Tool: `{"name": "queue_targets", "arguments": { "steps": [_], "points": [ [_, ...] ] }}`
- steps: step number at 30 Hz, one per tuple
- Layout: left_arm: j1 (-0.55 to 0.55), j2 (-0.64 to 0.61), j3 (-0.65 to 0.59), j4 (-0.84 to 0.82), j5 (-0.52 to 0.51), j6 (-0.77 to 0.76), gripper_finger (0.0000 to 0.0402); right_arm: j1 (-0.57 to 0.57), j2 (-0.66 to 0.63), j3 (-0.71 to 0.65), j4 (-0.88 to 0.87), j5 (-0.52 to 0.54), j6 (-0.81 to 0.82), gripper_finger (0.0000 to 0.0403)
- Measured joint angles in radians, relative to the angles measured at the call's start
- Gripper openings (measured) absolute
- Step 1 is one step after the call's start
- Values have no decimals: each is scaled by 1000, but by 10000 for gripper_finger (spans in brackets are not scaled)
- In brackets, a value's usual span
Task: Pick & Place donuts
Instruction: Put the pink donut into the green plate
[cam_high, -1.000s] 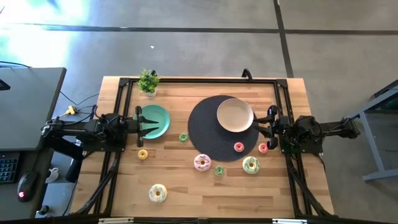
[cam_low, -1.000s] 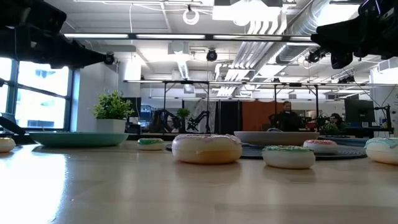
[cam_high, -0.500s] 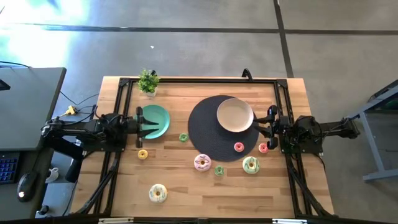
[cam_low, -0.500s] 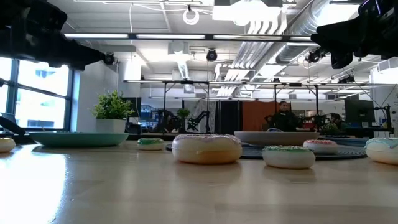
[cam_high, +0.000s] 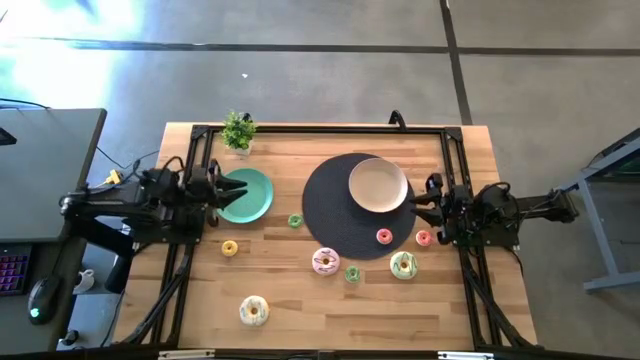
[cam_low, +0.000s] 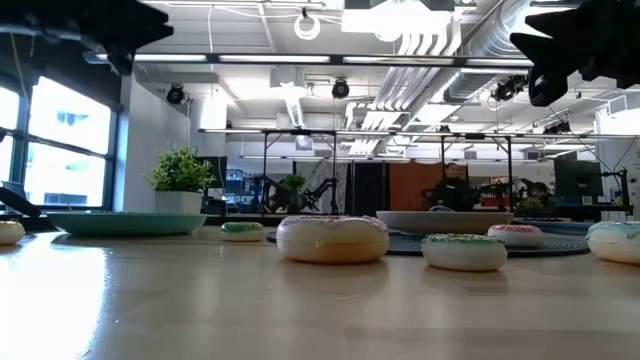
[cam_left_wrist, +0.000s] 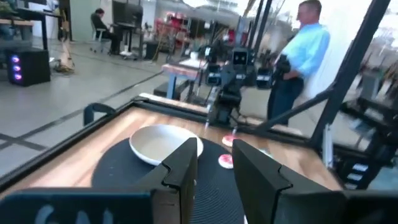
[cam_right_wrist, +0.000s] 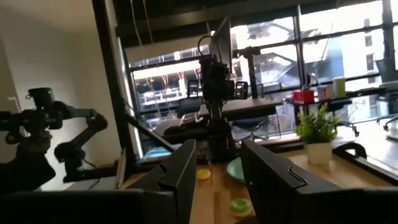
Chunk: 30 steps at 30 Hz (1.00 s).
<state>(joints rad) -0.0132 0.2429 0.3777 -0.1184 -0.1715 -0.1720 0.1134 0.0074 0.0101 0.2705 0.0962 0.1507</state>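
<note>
Several small ring donuts lie flat on the wooden table: a green one (cam_high: 294, 221), a yellow one (cam_high: 230, 248), a pink one (cam_high: 325, 262), a small green one (cam_high: 352, 273), a larger green-white one (cam_high: 403, 265), a red one (cam_high: 423, 238) and a larger yellowish one (cam_high: 254, 311). One pink-red donut (cam_high: 384, 236) rests on the dark round mat. My left gripper (cam_high: 232, 189) hangs open above the teal plate (cam_high: 255, 200). My right gripper (cam_high: 420, 200) is open too, raised at the mat's right edge, above the red donut. Neither touches anything.
A beige plate (cam_high: 377, 185) sits on the dark mat (cam_high: 330, 215). A small potted plant (cam_high: 238, 131) stands at the far left corner. Black frame rails (cam_high: 320, 130) run along the table's far and side edges. People show in the room behind, one in a blue shirt (cam_left_wrist: 305, 56).
My left gripper has risen and drawn back a little toward the table's left edge, over the teal plate. My right gripper has lifted slightly. The donuts and plates have stayed put.
</note>
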Motion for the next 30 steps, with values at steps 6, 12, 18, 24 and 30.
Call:
{"name": "queue_targets", "arguments": {
  "steps": [6,12,18,24,30],
  "points": [
    [0,194,168,-171,-50,61,101,0,0,0,3,90,-50,124],
    [0,355,240,-168,-52,62,102,-1,0,0,23,335,-209,124],
    [1,474,272,-166,-9,61,114,-1,9,0,14,207,-135,124],
    [0,621,284,-135,113,31,188,0,78,0,47,197,-103,124],
    [0,869,284,49,133,-32,235,0,209,0,240,187,-131,124]
  ]
}}
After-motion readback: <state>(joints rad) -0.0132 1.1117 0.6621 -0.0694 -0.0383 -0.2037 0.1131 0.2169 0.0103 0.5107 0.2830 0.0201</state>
